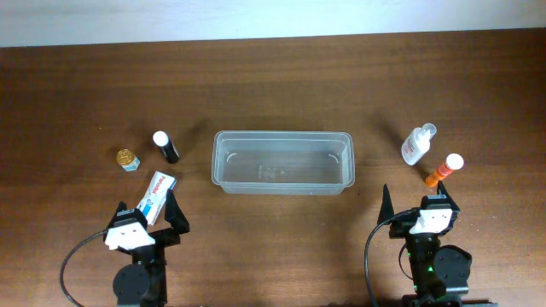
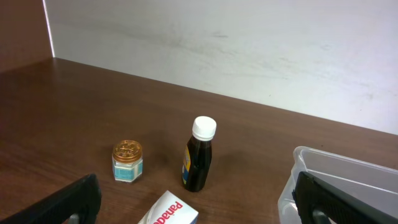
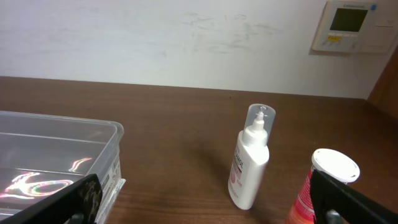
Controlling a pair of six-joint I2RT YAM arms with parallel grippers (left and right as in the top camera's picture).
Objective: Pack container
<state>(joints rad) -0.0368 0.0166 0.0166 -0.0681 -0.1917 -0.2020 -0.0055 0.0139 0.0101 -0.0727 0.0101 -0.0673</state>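
Observation:
The clear plastic container [image 1: 218,164] stands empty at the table's middle; its corner shows in the left wrist view [image 2: 298,163] and in the right wrist view [image 3: 109,134]. My left gripper [image 1: 147,213] is open and empty, with a white Panadol box [image 1: 158,193] lying on the table below and ahead of its fingers [image 2: 199,208]. Beyond it stand a dark bottle with a white cap [image 1: 166,147] and a small gold-lidded jar [image 1: 128,159]. My right gripper [image 1: 418,205] is open and empty [image 3: 208,199]. A white bottle with a clear cap [image 1: 417,143] and an orange-red tube with a white cap [image 1: 444,170] stand ahead of it.
The dark wooden table ends at a white wall [image 1: 273,17] at the back. A wall thermostat [image 3: 351,25] shows in the right wrist view. The dark bottle [image 2: 200,155] and jar [image 2: 127,162] stand upright left of the container.

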